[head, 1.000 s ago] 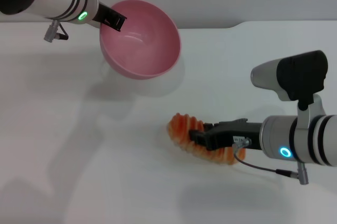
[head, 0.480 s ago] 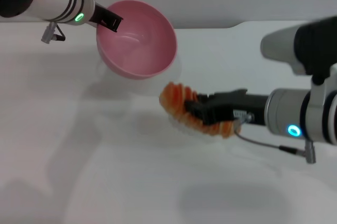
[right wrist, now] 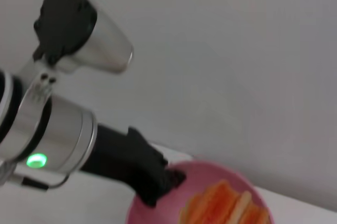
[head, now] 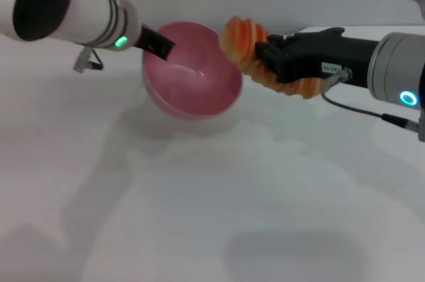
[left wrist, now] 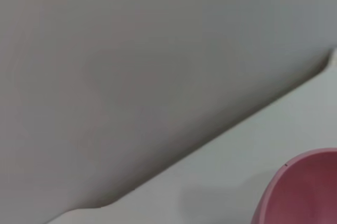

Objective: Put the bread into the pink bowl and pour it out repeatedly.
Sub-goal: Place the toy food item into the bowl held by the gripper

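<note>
The pink bowl (head: pixel 192 70) is gripped at its near rim by the left hand (head: pixel 158 43) and tipped open toward the right, seemingly so that a ready mouth is offered. Just beyond that mouth, the bread (head: pixel 255 56) is clamped in the right hand (head: pixel 265 60) above the bench (head: pixel 199 202), apparently placed for release into the bowl.
</note>
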